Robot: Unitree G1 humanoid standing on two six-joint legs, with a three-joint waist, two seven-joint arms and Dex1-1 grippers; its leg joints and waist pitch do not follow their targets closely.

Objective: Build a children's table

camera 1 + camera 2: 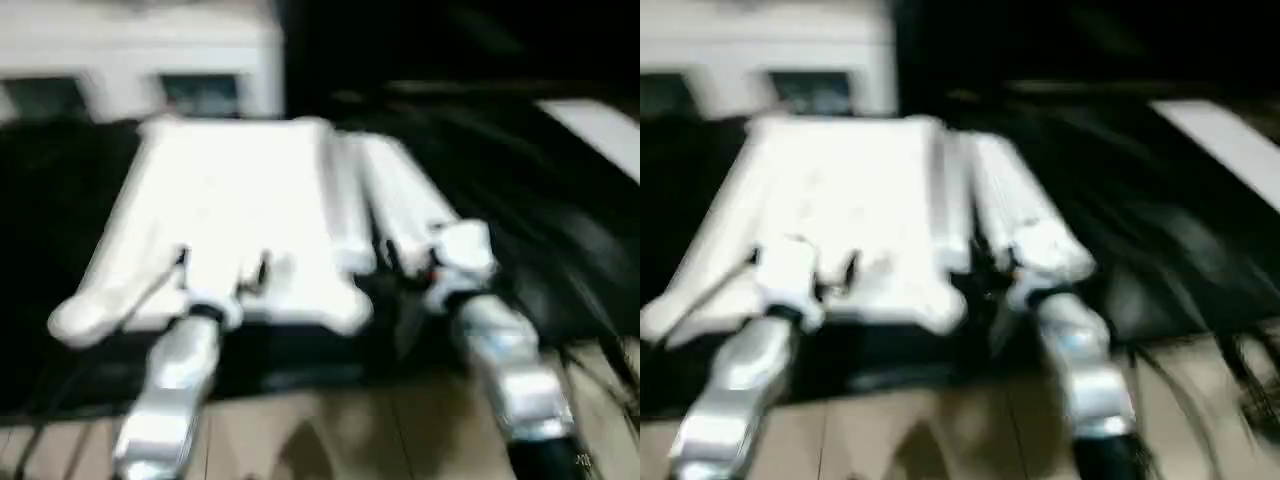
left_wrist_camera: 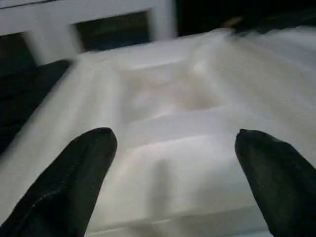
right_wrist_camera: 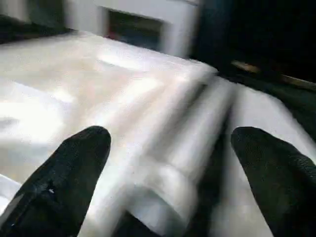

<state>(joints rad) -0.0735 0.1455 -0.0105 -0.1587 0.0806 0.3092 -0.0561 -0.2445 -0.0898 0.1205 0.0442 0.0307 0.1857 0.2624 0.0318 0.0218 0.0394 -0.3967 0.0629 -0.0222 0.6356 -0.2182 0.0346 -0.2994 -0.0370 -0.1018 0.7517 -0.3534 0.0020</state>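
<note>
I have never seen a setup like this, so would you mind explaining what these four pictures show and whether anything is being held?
This is a humanoid robot with two silver arms. Two pictures come from its head, looking down. Two come from its wrists, looking along each gripper's black fingers. On the black-draped work table lies a white children's tabletop, with white tube legs beside it on the robot's right. A white cabinet stands behind. The left gripper hovers over the tabletop, the right gripper over a leg. Both are open and hold nothing.

Head cameras look down; wrist cameras, blurred, seemingly sit close over the tabletop (image 2: 168, 143).
</note>
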